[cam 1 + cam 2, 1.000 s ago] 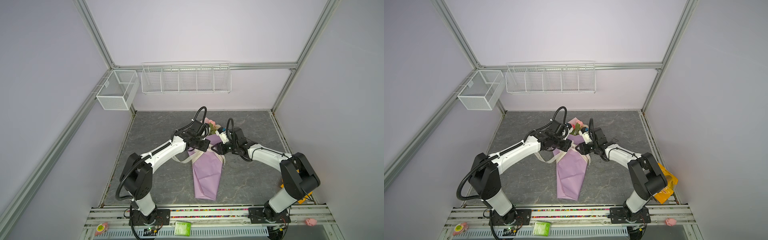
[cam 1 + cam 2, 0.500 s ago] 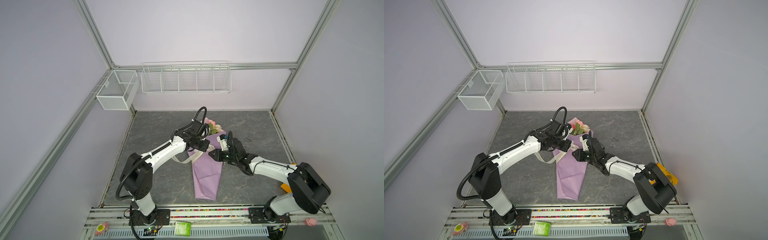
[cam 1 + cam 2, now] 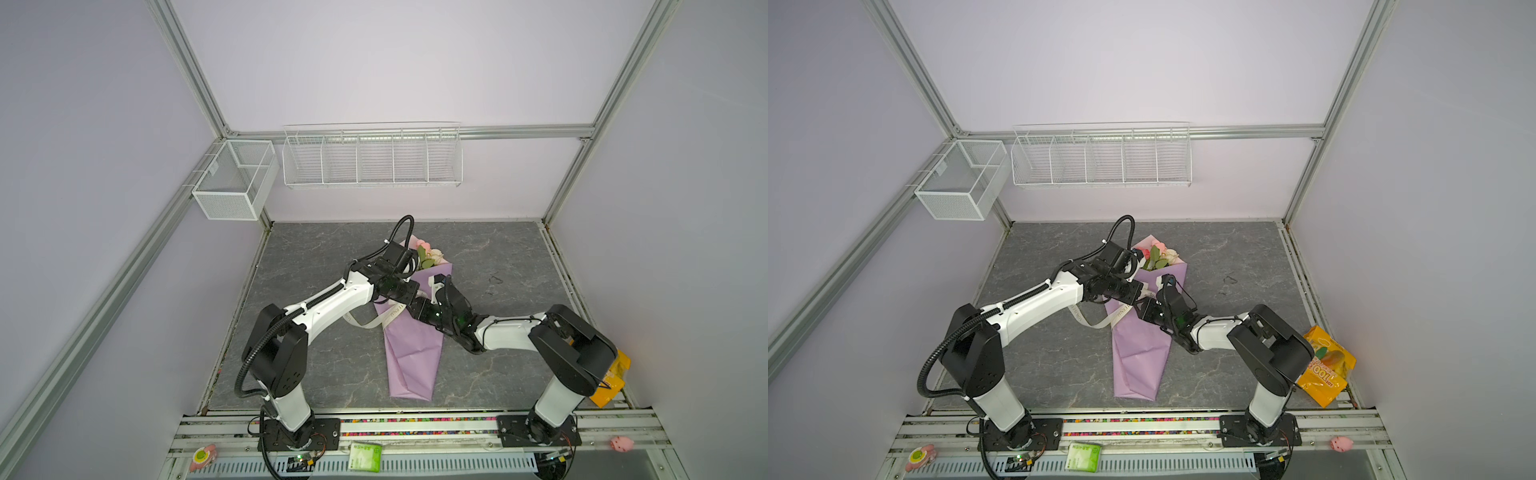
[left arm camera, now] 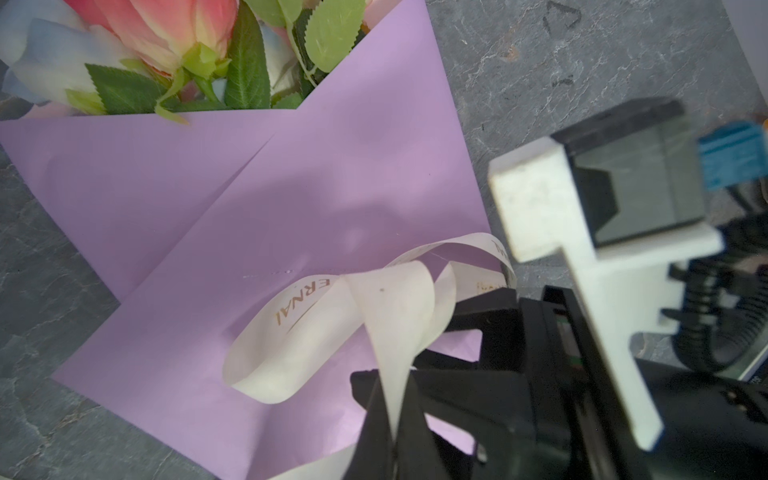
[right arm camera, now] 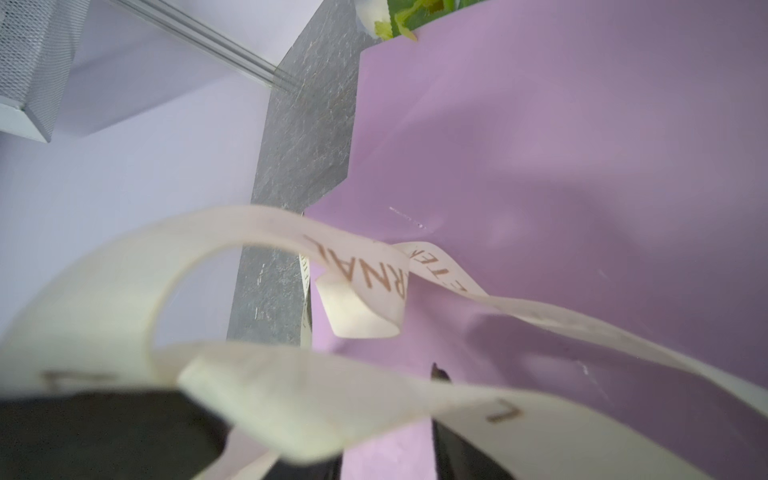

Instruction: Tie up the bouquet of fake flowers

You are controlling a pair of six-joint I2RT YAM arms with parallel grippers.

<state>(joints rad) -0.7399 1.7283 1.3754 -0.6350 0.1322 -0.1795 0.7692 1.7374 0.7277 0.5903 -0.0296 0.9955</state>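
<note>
The bouquet of fake flowers (image 3: 428,254) (image 3: 1158,255) lies on the grey table, wrapped in a lilac paper cone (image 3: 411,353) (image 3: 1138,357) whose tip points to the front. In the left wrist view, pink and pale blue blooms (image 4: 166,33) stick out of the paper. A cream lettered ribbon (image 3: 390,320) (image 4: 316,328) (image 5: 353,266) loops over the middle of the wrap. My left gripper (image 3: 413,298) (image 4: 392,415) is shut on a ribbon strand. My right gripper (image 3: 1144,309) (image 5: 328,399) is close to the left gripper, jaws apart, with ribbon draped across them.
A wire rack (image 3: 372,158) hangs on the back wall and a mesh box (image 3: 235,178) on the left wall. A yellow snack bag (image 3: 1325,370) lies at the right edge beside the right arm's base. Small dark bits (image 3: 494,280) lie right of the bouquet.
The right gripper has swung from the wrap's right side forward and inward, up to the left gripper at the ribbon. The left arm has stayed put.
</note>
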